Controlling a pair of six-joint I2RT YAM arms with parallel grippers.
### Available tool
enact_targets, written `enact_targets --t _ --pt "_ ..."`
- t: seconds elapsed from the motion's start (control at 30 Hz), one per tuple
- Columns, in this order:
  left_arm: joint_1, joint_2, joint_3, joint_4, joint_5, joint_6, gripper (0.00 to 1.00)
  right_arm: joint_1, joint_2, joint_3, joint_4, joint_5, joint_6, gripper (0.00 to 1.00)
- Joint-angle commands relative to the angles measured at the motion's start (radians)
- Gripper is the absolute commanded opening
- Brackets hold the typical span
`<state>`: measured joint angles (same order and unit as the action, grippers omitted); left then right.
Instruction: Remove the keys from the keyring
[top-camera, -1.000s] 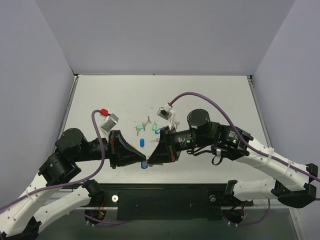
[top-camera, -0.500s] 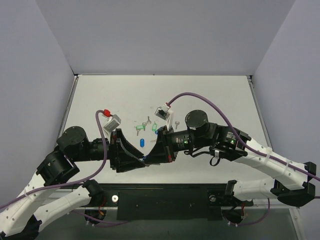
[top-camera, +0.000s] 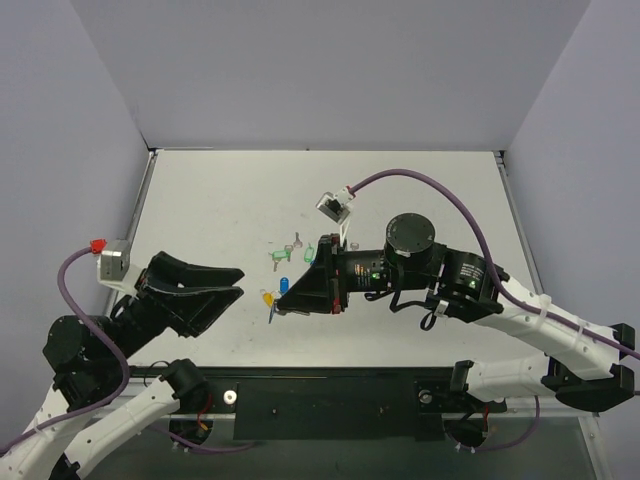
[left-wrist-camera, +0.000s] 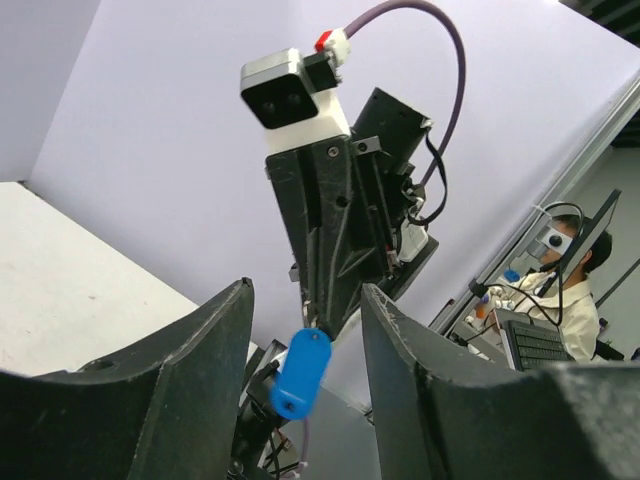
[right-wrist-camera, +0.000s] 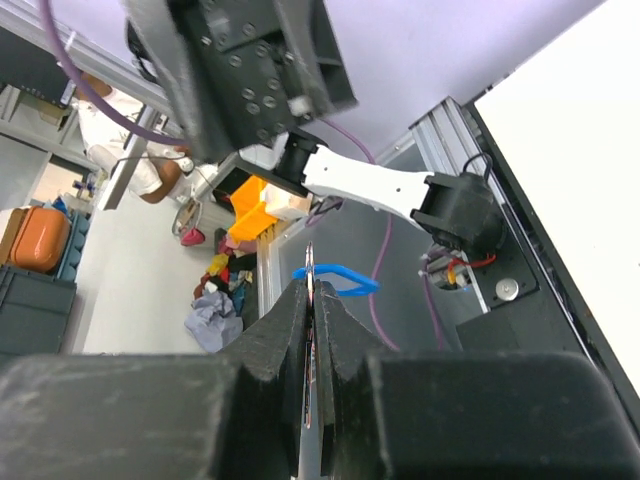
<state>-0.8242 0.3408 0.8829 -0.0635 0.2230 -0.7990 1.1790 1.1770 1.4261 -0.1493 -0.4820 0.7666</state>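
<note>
White table (top-camera: 420, 180), grey walls | right pincer (top-camera: 279, 307) clenched on keyring (left-wrist-camera: 300, 372), off the table, long axis dangling below its tips | key not told apart | left pincer (top-camera: 240, 281) released, apart, left of keyring | right arm nearer

No text, brand, number or sign is coming through legibly in any view. The keyring (left-wrist-camera: 300, 372), hanging at the lower middle of the left wrist frame, is showing only a plain blue side of its tag. The small green lights (top-camera: 374, 278) on the right arm (top-camera: 450, 280), at the centre of the top frame, are glowing without any readable marking.
</note>
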Motion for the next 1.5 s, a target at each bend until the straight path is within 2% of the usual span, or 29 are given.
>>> enact_targets --t 0.0,0.3,1.27,1.4,1.47 --pt "-0.004 0.024 -0.032 0.176 -0.036 -0.052 0.55 0.005 0.019 0.056 0.106 0.025 0.020 0.00" --pt "-0.004 0.078 -0.019 0.199 0.042 -0.072 0.46 0.007 0.024 0.056 0.136 0.033 0.025 0.00" --pt "-0.004 0.109 -0.028 0.116 0.084 -0.071 0.25 0.007 0.038 0.082 0.132 0.054 0.016 0.00" --pt "-0.004 0.107 -0.024 0.099 0.085 -0.066 0.17 0.007 0.039 0.085 0.126 0.052 0.011 0.00" --pt "-0.004 0.107 -0.018 0.093 0.082 -0.063 0.05 0.007 0.041 0.086 0.125 0.051 0.011 0.00"
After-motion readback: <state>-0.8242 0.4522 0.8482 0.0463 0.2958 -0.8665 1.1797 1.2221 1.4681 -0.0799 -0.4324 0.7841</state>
